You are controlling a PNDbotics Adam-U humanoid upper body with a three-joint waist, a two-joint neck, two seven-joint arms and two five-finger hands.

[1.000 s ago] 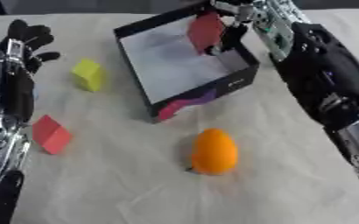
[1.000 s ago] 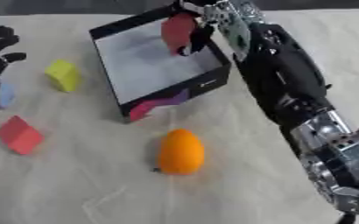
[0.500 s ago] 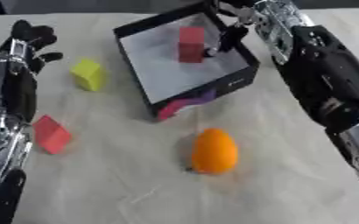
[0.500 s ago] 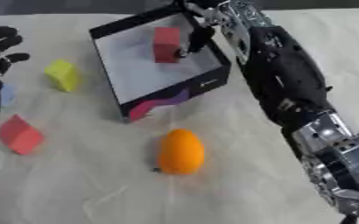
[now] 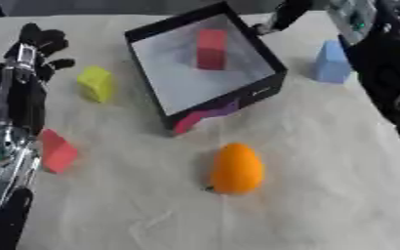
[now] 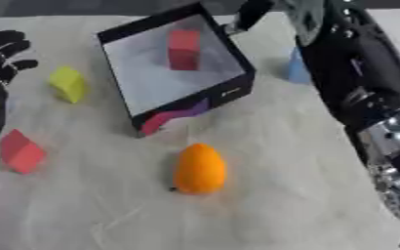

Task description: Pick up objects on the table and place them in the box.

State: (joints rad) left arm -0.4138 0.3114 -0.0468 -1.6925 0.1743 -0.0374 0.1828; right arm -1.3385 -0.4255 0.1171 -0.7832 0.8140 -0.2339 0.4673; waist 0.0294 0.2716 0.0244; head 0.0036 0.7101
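At far left, left hand hovers above the table, fingers relaxed, gripping nothing. Just right of it: yellow block; nearer the robot, beside that arm, a red block. Centre: orange, in front of the box. Red block in box stands upright near the middle. Right hand sits at the box's far right corner, curl unclear, cannot tell. Blue block lies below it, beside the right arm.

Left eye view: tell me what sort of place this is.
Probably a robot test bench: a cloth-covered table with toy blocks, an orange fruit and a black box, no household clutter.
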